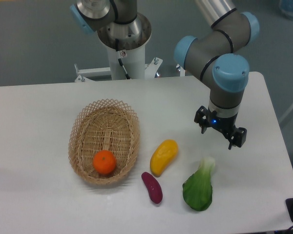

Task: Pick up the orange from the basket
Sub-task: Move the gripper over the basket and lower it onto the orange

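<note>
The orange (104,162) is small, round and bright, and lies inside the oval wicker basket (81,127) near its front end. The basket sits on the white table, left of centre. My gripper (219,130) hangs over the right part of the table, far to the right of the basket and slightly behind it. Its two black fingers (203,121) stand apart with nothing between them. It is above bare table, just behind the leafy green vegetable.
A yellow-orange mango-like fruit (163,157) lies just right of the basket. A purple sweet potato (152,187) lies in front of it. A green bok choy (200,187) lies at the front right. The arm's base column (123,44) stands behind the table.
</note>
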You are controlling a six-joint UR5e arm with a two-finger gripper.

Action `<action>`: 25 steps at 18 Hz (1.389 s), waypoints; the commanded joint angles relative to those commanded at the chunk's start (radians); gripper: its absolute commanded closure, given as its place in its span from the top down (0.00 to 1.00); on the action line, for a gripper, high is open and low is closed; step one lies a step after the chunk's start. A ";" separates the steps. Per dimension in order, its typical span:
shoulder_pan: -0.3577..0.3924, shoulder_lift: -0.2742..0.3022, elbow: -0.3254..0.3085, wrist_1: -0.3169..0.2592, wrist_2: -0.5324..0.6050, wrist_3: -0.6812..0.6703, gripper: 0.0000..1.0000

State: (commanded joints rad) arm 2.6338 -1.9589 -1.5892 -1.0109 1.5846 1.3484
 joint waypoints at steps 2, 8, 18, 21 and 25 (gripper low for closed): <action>0.000 0.002 0.000 0.000 -0.006 0.000 1.00; -0.006 0.000 -0.006 0.000 -0.006 -0.009 1.00; -0.011 0.038 -0.069 0.000 -0.066 -0.089 1.00; -0.063 0.038 -0.068 0.000 -0.066 -0.213 1.00; -0.129 0.034 -0.071 0.003 -0.054 -0.281 1.00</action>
State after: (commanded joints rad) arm 2.5052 -1.9251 -1.6598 -1.0078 1.5309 1.0677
